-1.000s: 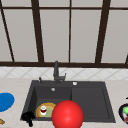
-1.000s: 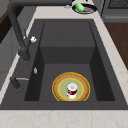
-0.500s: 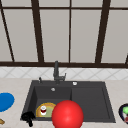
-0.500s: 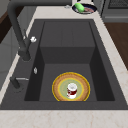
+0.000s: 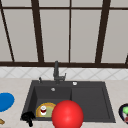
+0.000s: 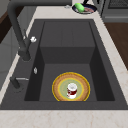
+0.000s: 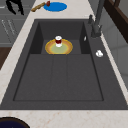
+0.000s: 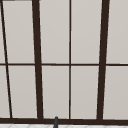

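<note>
- Nothing at the sink has moved since the earlier frames: the left hand (image 5: 28, 117) hangs at the same spot by the near left corner of the sink (image 5: 90, 100), and the plate and cup sit as they did.
- From the front, that hand is a dark shape just above the near left rim, close beside the plate (image 5: 50, 108); I cannot tell whether its fingers are spread or curled, and it does not appear to hold anything.
- At the far left corner of the right side view, dark fingers (image 7: 15, 6) hang over the cabinet front, near a wooden-handled tool (image 7: 40, 6) and a blue disc (image 7: 55, 6) on the counter.
- On the floor of the deep left basin lies the yellow-rimmed plate, greenish in the middle.
- Standing upright on the plate is a small cup (image 6: 72, 90), white with a dark red band, a little off the plate's centre.
- A big red ball (image 5: 67, 115) covers the near middle of the front view, overlapping the plate's right edge and the sink's near rim.
- Behind the basin rises the dark tap (image 5: 56, 72), on the far rim of the sink.
- On the counter to the right sits a dark bowl (image 6: 84, 8) with something green in it, well apart from the sink.
</note>
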### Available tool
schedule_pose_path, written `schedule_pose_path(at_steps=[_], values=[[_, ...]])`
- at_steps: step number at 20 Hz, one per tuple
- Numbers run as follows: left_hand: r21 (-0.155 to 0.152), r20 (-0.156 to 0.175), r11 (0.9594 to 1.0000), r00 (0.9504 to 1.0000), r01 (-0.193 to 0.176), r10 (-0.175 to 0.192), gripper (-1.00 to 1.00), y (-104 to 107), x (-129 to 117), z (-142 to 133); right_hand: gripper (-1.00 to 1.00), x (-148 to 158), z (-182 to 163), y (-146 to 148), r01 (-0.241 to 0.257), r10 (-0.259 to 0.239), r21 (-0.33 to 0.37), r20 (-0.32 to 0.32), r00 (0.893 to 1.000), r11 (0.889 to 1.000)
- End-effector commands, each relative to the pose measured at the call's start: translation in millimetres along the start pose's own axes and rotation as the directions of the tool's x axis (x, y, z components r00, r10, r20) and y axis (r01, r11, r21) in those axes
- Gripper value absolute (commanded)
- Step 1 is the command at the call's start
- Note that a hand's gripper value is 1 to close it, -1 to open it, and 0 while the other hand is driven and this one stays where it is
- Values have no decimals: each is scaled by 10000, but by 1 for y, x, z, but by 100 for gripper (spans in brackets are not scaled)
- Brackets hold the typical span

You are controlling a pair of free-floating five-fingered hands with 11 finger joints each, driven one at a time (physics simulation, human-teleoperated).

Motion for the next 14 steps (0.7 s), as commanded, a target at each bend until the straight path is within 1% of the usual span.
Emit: schedule_pose_path(at_steps=[1, 3, 4, 5, 10, 14], values=[[0, 0, 10000, 10000, 0, 0, 0, 0, 0, 0, -100, 18, -9, 5, -458, 449, 241, 376, 9983, 9987], [0, 0, 10000, 10000, 0, 0, 0, 0, 0, 0, -100, 27, -11, 8, -130, 127, 361, 99, 9999, 9993], [0, 0, 10000, 10000, 0, 0, 0, 0, 0, 0, -100, 34, -13, 10, -62, 67, 399, -135, 9999, 9992], [0, 0, 10000, 10000, 0, 0, 0, 0, 0, 0, -100, 43, -15, 10, -102, 113, 434, -261, 9996, 9990], [0, 0, 10000, 10000, 0, 0, 0, 0, 0, 0, -100, 63, -13, 3, 164, -172, -109, -742, 9971, 9998], [0, 0, 10000, 10000, 0, 0, 0, 0, 0, 0, -100, 80, -13, -2, 193, -222, -312, -948, 9953, 9993]])
